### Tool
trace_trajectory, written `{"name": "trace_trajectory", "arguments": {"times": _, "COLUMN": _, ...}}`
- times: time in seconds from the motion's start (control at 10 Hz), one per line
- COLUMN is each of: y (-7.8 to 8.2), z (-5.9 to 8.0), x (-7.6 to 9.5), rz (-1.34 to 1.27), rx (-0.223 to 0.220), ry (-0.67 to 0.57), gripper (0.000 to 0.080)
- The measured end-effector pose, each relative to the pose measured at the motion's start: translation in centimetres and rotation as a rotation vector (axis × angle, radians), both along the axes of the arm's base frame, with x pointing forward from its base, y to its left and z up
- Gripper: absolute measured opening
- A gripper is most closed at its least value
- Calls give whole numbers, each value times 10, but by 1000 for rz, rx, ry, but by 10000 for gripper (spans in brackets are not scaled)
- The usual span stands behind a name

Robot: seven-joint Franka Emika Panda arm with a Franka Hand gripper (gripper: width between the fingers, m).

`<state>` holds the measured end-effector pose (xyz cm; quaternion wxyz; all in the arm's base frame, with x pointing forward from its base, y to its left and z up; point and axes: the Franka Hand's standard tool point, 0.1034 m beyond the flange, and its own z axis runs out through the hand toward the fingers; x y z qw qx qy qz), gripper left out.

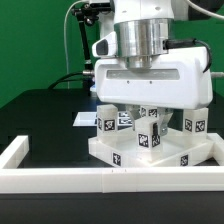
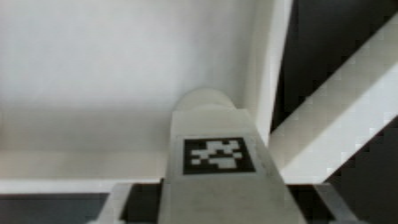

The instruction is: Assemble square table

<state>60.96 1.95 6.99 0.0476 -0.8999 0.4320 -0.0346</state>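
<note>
The white square tabletop [image 1: 120, 153] lies flat against the front rail. Several white tagged legs stand upright on it: one at the exterior view's left [image 1: 107, 121], one behind it [image 1: 125, 120] and one at the right [image 1: 193, 123]. My gripper [image 1: 150, 110] reaches straight down over the middle leg [image 1: 150, 132]. In the wrist view that leg [image 2: 217, 150], tag facing the camera, fills the space between the jaws of my gripper [image 2: 217, 205], which look shut on it. The tabletop [image 2: 107, 90] lies beneath it.
A long white rail [image 1: 60, 180] borders the black table along the front and turns back at the exterior view's left [image 1: 18, 150]. The marker board [image 1: 83, 119] lies behind the tabletop. A white strip [image 2: 338, 120] runs beside the tabletop in the wrist view.
</note>
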Motion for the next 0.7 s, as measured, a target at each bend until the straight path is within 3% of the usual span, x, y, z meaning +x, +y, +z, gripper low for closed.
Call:
{"name": "trace_trajectory", "arguments": {"times": 0.2, "y": 1, "z": 0, "x": 0, "rz": -9, "rx": 6, "ry": 0, "gripper": 291}}
{"name": "trace_trajectory", "arguments": {"times": 0.3, "y": 1, "z": 0, "x": 0, "rz": 28, "rx": 3, "ry": -3, "gripper": 475}}
{"name": "trace_trajectory", "arguments": {"times": 0.4, "y": 2, "z": 0, "x": 0, "rz": 61, "rx": 0, "ry": -5, "gripper": 475}}
{"name": "trace_trajectory", "arguments": {"times": 0.5, "y": 3, "z": 0, "x": 0, "rz": 150, "rx": -11, "ry": -9, "gripper": 616}}
{"name": "trace_trajectory", "arguments": {"times": 0.7, "y": 3, "z": 0, "x": 0, "rz": 357, "rx": -33, "ry": -21, "gripper": 642}}
